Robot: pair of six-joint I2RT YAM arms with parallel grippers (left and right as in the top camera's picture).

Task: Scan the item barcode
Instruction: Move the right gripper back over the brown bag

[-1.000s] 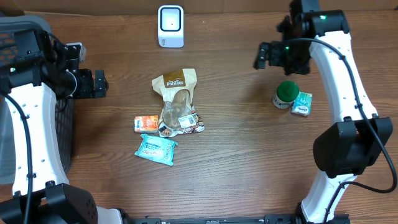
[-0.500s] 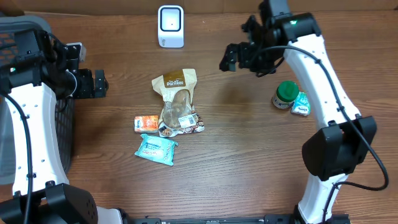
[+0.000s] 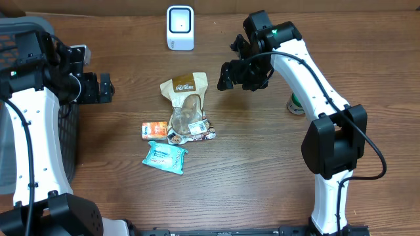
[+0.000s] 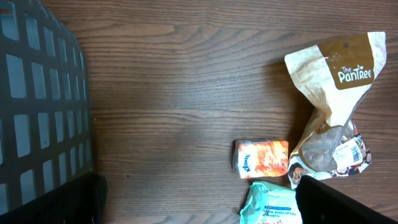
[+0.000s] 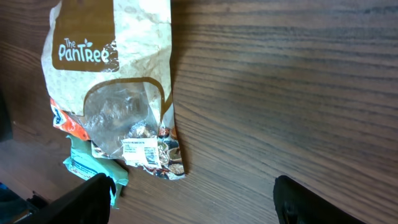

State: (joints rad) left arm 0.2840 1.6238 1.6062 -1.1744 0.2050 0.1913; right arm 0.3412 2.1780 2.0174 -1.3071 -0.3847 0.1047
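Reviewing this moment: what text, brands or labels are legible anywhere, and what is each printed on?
"The PanTree": white lettering on the brown band of the kraft pouch, legible in both wrist views.
White sticker on the pouch: print too small to read.
Orange packet: logo too blurred to read.
Teal packet: print too small to read.
White scanner: no legible text.
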